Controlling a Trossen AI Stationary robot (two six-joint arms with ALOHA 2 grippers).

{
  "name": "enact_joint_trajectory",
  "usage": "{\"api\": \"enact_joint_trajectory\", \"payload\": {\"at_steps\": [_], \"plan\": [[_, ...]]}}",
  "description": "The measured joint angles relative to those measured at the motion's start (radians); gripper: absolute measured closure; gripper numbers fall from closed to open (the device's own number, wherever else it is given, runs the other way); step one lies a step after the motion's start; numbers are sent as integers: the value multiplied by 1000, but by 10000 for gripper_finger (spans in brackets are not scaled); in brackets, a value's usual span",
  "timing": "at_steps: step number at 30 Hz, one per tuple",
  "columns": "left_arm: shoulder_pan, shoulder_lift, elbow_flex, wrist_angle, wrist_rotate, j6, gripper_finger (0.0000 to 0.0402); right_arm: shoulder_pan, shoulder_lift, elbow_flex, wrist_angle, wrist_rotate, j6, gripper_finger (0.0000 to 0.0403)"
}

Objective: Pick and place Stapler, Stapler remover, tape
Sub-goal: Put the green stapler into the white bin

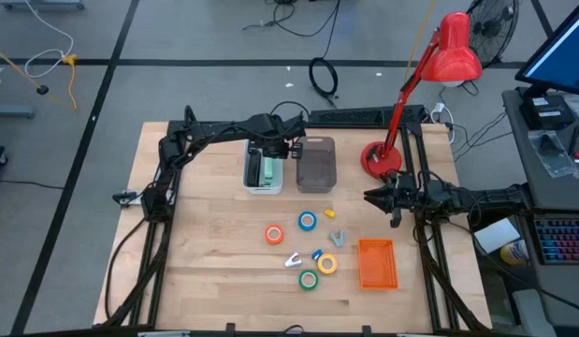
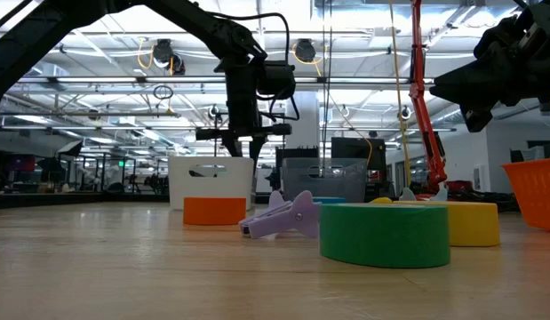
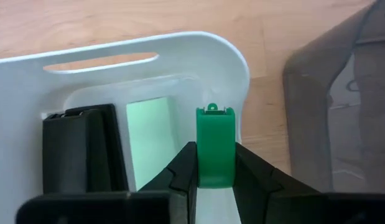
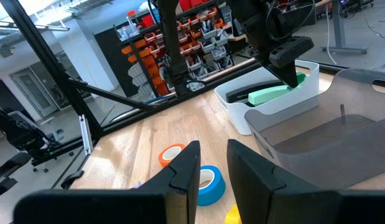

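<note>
4 tape rolls on table: orange (image 1: 274, 234), blue (image 1: 307, 221), green (image 1: 309, 279), yellow (image 1: 327, 264). Left gripper (image 3: 215, 177) pinches green stapler (image 3: 214, 146) over white bin (image 1: 250, 176); right gripper (image 4: 213, 169) fingers spread.

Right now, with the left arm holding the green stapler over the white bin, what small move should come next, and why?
Probably lower a little and open the fingers. The left gripper is shut on the green stapler, which hangs inside the white bin, beside a black stapler already lying there. The right gripper waits open beside the red lamp.
</note>
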Motion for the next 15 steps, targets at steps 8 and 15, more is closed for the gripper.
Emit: {"api": "enact_joint_trajectory", "payload": {"at_steps": [8, 15], "plan": [[1, -1, -82, 27, 23, -63, 310, 0, 0, 0, 0, 0, 0, 330], [0, -1, -110, 82, 41, -65, 323, 0, 0, 0, 0, 0, 0, 330]]}}
